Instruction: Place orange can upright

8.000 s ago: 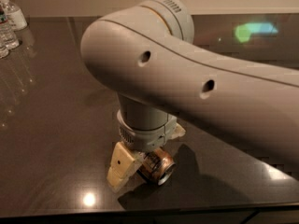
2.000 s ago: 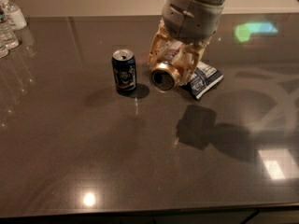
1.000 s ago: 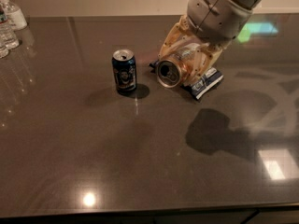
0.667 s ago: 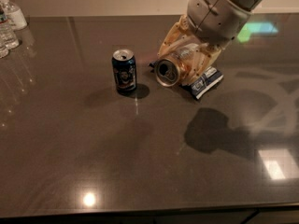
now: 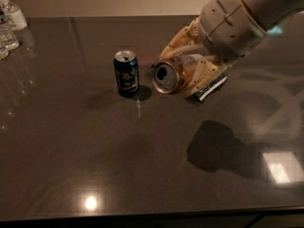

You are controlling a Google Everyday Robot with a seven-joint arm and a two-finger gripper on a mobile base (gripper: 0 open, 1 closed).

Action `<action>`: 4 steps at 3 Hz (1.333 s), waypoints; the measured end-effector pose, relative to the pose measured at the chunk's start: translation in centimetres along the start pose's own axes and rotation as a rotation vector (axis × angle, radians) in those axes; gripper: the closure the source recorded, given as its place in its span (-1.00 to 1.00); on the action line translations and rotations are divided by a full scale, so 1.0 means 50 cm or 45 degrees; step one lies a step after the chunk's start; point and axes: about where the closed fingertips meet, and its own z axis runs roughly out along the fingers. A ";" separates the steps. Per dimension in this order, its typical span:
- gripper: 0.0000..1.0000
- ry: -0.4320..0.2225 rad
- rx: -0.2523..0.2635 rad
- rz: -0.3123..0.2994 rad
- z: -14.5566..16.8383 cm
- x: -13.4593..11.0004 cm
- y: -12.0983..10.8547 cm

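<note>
The orange can (image 5: 170, 76) is held on its side in the air, its silver top facing left toward the camera, well above the dark table (image 5: 95, 141). My gripper (image 5: 186, 70) comes in from the upper right and its pale fingers (image 5: 203, 75) are shut around the can's body. The can hangs just right of the dark blue can (image 5: 126, 72), which stands upright on the table. My gripper's shadow lies on the table below and to the right.
A blue and white snack packet (image 5: 213, 85) lies on the table behind my gripper. Water bottles (image 5: 8, 25) stand at the far left edge. The table's front edge runs along the bottom of the view.
My gripper lifted the orange can off the table and carried it up and to the right. In the last second it swung slightly, the can's top now pointing more to the left.
</note>
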 end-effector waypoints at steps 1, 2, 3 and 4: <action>1.00 -0.072 0.061 0.075 0.005 -0.041 0.016; 1.00 -0.164 0.069 0.153 0.031 -0.064 0.033; 1.00 -0.259 0.059 0.229 0.062 -0.074 0.051; 1.00 -0.345 0.059 0.304 0.075 -0.079 0.069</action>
